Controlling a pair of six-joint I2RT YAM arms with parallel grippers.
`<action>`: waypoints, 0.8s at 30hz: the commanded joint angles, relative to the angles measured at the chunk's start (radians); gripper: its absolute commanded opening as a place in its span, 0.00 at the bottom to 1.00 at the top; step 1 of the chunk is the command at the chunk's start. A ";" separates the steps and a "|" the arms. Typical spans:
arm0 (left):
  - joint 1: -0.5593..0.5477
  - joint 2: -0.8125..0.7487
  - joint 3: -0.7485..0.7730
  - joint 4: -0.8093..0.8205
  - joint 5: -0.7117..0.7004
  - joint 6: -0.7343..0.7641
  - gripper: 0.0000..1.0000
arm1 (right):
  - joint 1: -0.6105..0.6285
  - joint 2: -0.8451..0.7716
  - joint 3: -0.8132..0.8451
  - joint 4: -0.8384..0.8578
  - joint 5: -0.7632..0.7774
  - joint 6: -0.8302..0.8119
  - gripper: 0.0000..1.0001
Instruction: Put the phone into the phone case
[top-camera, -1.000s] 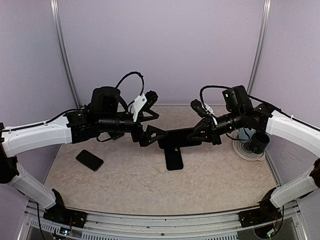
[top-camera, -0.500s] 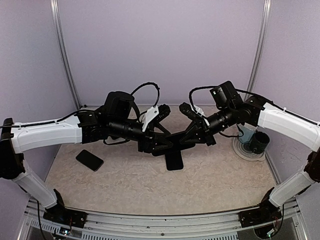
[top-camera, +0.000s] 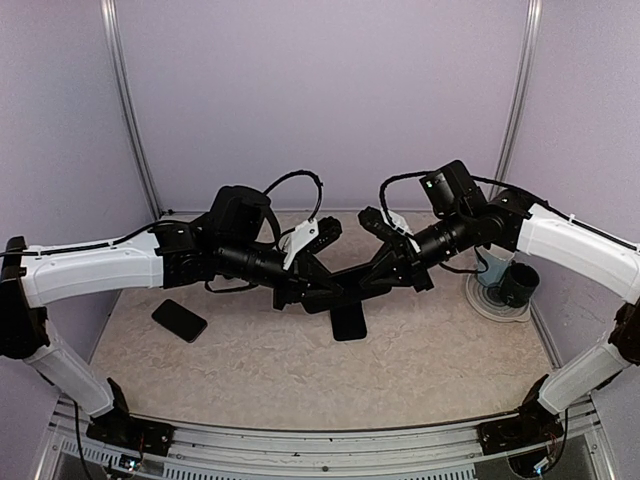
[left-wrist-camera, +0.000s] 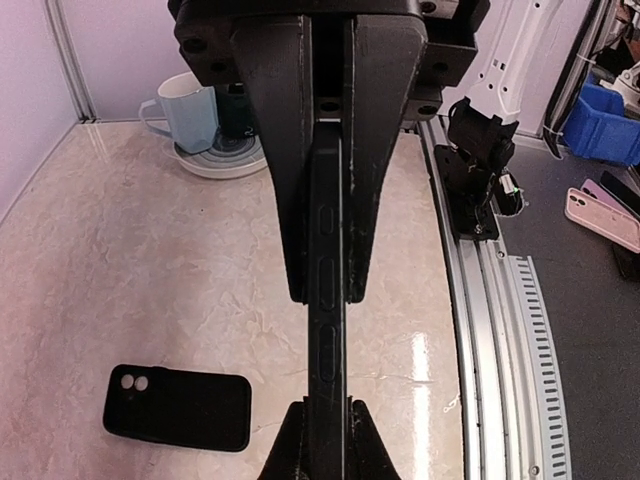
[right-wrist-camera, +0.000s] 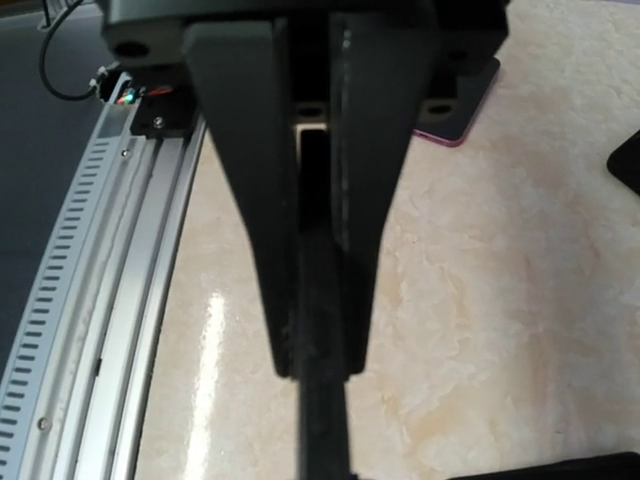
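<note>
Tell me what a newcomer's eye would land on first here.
The left gripper and right gripper meet in mid-air, both shut on one thin black slab stretched between them. Under it a black phone-sized piece with two pale circles lies flat on the table; a pale blue mug stands on the right side.

**Robot test cell in a lab**

Plain lilac panels (top-camera: 320, 100) enclose a marble-patterned tabletop (top-camera: 250, 375), with aluminium posts (top-camera: 127, 110) at 11 and 1 o'clock. A slotted aluminium rail (top-camera: 320, 440) at 6 o'clock carries the left arm base (top-camera: 125, 432) and right arm base (top-camera: 520, 432). Outside the rail, the left wrist view shows a blue parts bin (left-wrist-camera: 605, 125) and a pink phone case (left-wrist-camera: 600, 215).
</note>
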 joint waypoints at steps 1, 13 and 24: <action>-0.002 -0.016 -0.033 0.124 -0.058 -0.061 0.00 | 0.010 -0.036 0.027 0.060 -0.001 0.027 0.00; -0.059 -0.135 -0.391 0.983 -0.567 -0.257 0.00 | -0.005 -0.287 -0.390 0.963 0.626 0.856 0.99; -0.181 0.082 -0.444 1.436 -0.933 -0.080 0.00 | 0.162 -0.063 -0.313 1.090 0.805 0.976 0.99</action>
